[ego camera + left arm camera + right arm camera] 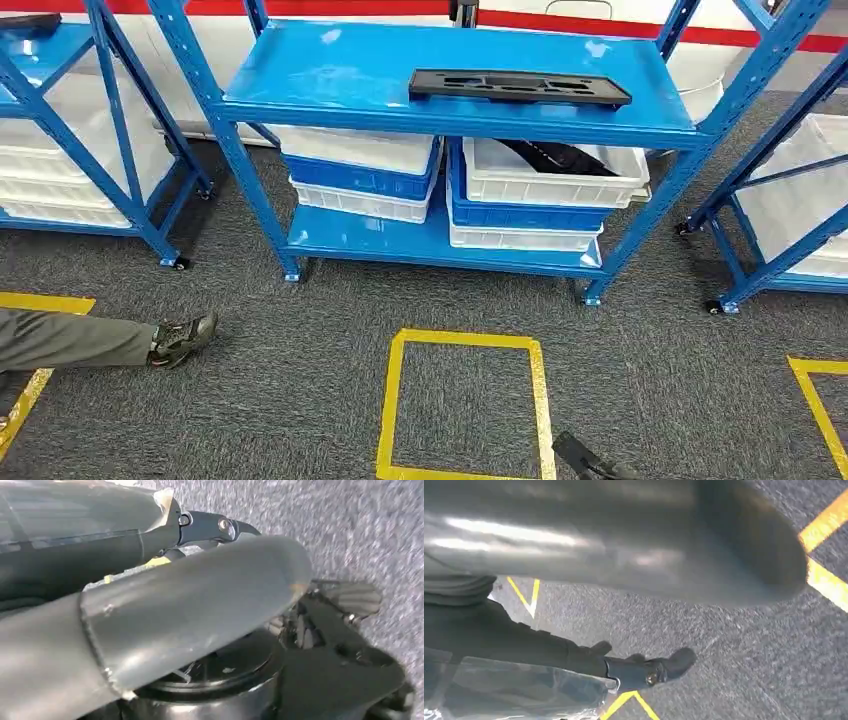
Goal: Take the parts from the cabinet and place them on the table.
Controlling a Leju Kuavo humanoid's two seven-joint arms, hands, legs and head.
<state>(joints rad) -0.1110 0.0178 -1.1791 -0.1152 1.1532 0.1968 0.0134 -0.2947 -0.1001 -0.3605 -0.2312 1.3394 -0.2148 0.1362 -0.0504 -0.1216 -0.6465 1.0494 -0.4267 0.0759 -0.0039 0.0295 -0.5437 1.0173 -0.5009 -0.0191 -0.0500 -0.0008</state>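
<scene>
head view, left to right: a person's leg and shoe (180, 340) lie on the grey carpet at the left. a blue side rack (70, 130) holds white bins. the central blue cabinet (330, 70) faces the robot. a yellow tape square (465, 405) marks the floor in front of it. another blue rack (790, 180) stands at the right.

task thing: a flat black part (520, 87) lies on the cabinet's top shelf, right of centre, near the front edge. its long axis runs across the shelf, roughly parallel to the front edge, the right end angled slightly toward the robot. a second dark part (560, 157) sits in the upper white bin (555, 180) on the lower shelf, slanted, mostly hidden by the shelf above.

hands: left hand (200, 595) hangs over the carpet, thumb large in its wrist view, nothing visibly held. released or clenched? released. right hand (644, 672) also hangs over carpet and tape lines. dark fingers extended, nothing seen in them. released too.

judgement: step is the approach, no reach begun. next move calls for closing on the cabinet, raising an arm to the top shelf and gripping the part across its narrow width.
</scene>
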